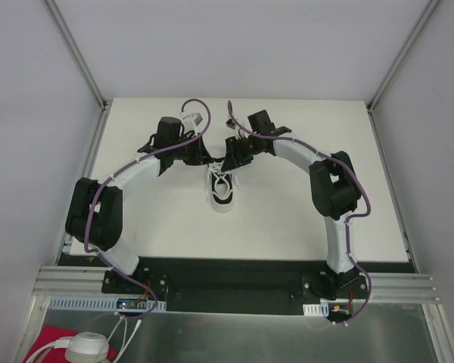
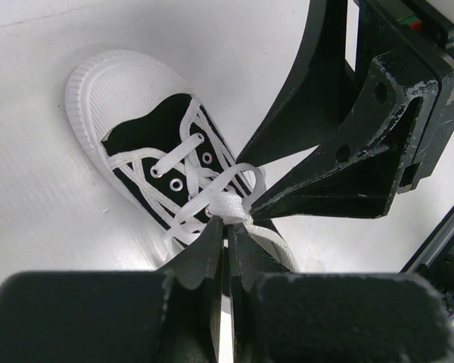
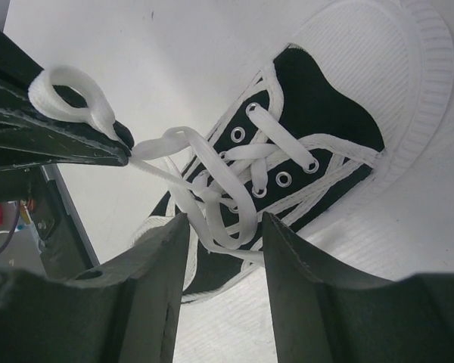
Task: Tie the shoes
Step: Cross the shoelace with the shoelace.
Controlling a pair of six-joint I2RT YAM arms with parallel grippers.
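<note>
The shoe [image 1: 222,193], a small black sneaker with a white toe cap, lies mid-table with its toe away from the arm bases. Its white laces [image 2: 212,189] are bunched over the tongue. My left gripper [image 2: 228,227] is shut on a lace right above the shoe's [image 2: 147,136] eyelets. In the right wrist view its fingers [image 3: 60,140] pinch a small lace loop [image 3: 68,94] at their tip. My right gripper [image 3: 223,223] hovers over the shoe [image 3: 318,128] with its jaws apart, a drooping lace loop [image 3: 234,219] lying between them. Both grippers meet at the shoe's far end [image 1: 219,159].
The white table [image 1: 287,219] is walled by grey panels on three sides. A metal rail [image 1: 234,283] carries the arm bases along the near edge. A red cloth [image 1: 45,344] and a white object [image 1: 87,348] lie below it.
</note>
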